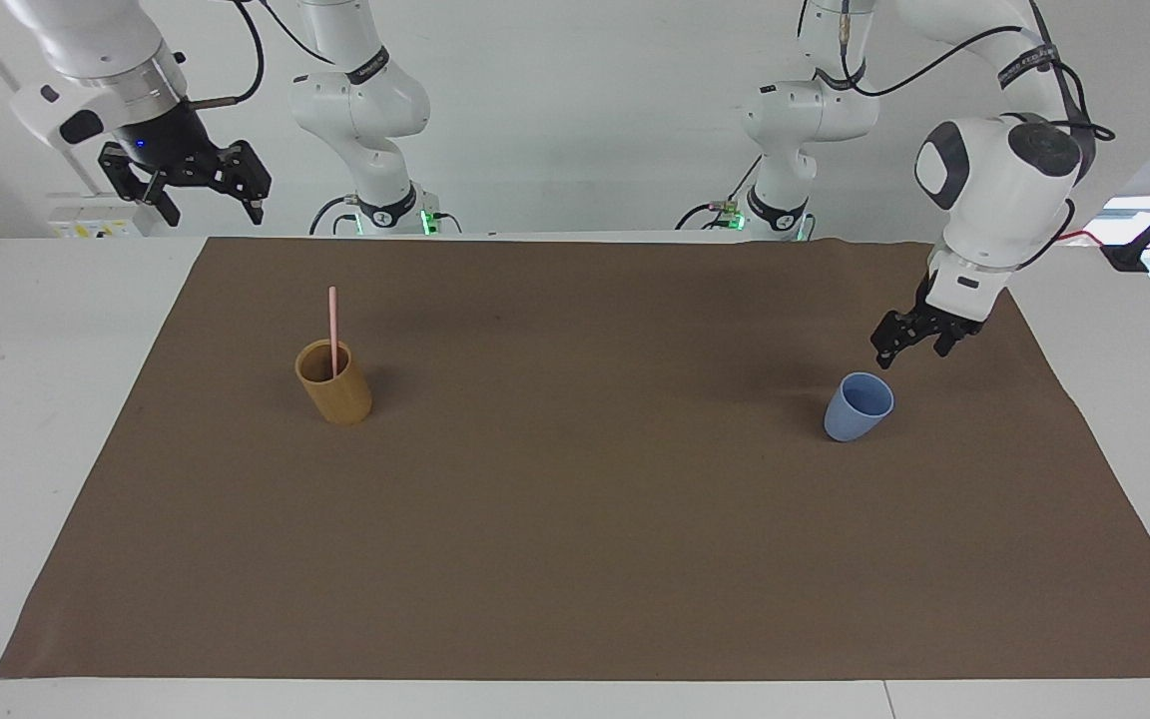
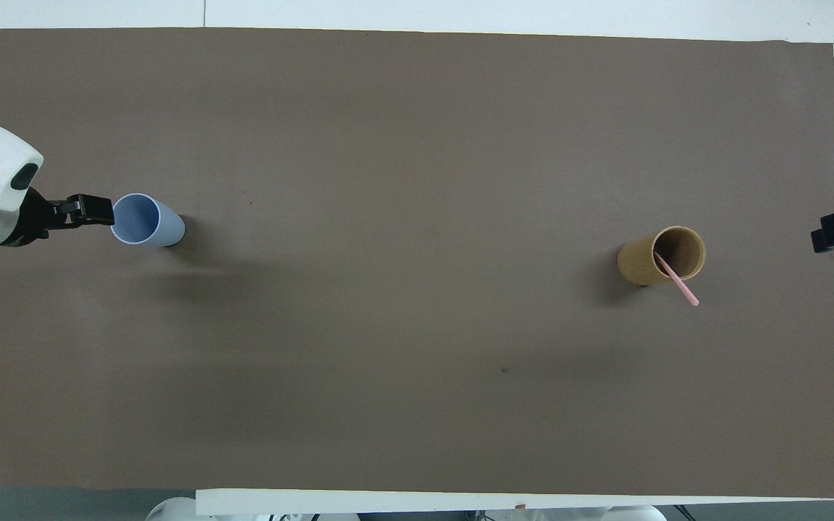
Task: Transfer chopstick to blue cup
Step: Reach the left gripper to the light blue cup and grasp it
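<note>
1. Chopstick [image 1: 332,330], pale pink, stands upright in the tan cup [image 1: 334,383], its lower end inside and its upper half clear of the rim, leaning on the edge nearer the robots.
2. Tan cup sits on the brown mat [image 1: 575,519] toward the right arm's end of the table.
3. Blue cup [image 1: 858,406] stands upright with nothing in it, well apart from the tan cup, toward the left arm's end.
4. Left gripper [image 1: 909,346] hangs just above the blue cup's rim, not touching it; jaws apart, holding nothing.
5. Right gripper [image 1: 198,199] is raised high at the right arm's end of the mat, about midway along that edge, waiting; jaws spread wide, holding nothing.
</note>
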Motion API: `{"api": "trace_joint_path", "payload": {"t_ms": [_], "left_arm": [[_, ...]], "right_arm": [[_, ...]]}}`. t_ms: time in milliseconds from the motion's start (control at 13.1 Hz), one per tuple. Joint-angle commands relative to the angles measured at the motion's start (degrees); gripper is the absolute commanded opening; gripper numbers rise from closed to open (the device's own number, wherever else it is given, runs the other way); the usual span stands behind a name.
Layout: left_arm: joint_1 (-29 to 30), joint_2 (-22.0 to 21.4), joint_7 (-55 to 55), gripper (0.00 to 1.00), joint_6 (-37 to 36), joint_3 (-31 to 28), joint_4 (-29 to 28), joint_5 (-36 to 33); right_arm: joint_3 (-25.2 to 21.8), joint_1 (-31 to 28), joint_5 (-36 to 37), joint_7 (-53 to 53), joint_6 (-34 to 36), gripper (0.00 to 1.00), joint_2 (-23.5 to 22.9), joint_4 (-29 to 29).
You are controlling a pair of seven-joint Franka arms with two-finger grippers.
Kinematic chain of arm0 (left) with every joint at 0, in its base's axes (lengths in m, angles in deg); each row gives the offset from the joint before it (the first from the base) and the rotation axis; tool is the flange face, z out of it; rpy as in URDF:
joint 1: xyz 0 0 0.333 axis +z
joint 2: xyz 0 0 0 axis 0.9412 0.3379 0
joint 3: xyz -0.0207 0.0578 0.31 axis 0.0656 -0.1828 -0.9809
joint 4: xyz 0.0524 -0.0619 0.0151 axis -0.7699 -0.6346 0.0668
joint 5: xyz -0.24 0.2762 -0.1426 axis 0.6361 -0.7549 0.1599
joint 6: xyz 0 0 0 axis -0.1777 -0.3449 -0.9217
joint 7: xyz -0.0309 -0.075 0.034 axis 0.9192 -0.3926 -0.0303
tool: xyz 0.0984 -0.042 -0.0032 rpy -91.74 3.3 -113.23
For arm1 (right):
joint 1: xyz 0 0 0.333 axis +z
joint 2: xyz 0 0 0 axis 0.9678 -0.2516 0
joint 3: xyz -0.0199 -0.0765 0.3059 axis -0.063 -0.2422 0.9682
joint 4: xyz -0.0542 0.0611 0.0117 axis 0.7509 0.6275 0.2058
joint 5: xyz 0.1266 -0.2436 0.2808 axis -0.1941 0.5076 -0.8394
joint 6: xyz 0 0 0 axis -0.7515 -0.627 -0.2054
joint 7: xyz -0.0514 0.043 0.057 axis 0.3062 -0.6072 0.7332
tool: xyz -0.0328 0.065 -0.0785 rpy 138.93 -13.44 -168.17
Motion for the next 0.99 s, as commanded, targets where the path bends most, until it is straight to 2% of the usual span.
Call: {"api": "trace_joint_path", "payload": {"t_ms": [0, 76, 153, 229, 306, 612, 765, 918], "left_arm": [[0.4, 3.2, -0.9, 1.00, 7.7, 0.3, -3.1, 0.4], [0.3, 4.9, -1.3, 1.00, 9.8, 0.3, -3.1, 0.4], [-0.1, 6.1, -2.9, 0.87, 11.5, 0.3, -3.1, 0.4], [-0.6, 6.4, -6.1, 0.10, 11.8, 0.3, -3.3, 0.3], [-0.7, 6.4, -6.7, 0.00, 11.7, 0.3, -3.5, 0.2], [-4.6, 6.5, -10.1, 0.00, 11.5, 0.3, -2.6, 0.2], [-8.6, 7.2, -17.0, 0.00, 11.1, 0.3, -0.5, 0.2], [-15.3, 7.8, -26.5, 0.00, 9.9, 0.3, 1.9, 0.2]], "right_arm": [[0.4, -0.2, -0.1, -0.7, 0.5, 1.00, 0.9, -1.0], [0.4, -0.2, -0.1, -0.7, 0.5, 1.00, 0.9, -1.0], [0.5, -0.2, -0.1, -0.8, 0.5, 1.00, 0.9, -1.1], [0.5, -0.1, -0.1, -0.8, 0.5, 1.00, 0.9, -1.2], [0.5, -0.1, -0.1, -0.8, 0.5, 1.00, 0.9, -1.2], [0.6, -0.1, -0.1, -0.7, 0.6, 1.00, 0.9, -1.2], [0.8, 0.0, -0.1, -0.7, 0.6, 1.00, 1.0, -1.4], [0.8, -0.2, -0.1, -0.6, 0.8, 1.00, 1.3, -1.7]]}}
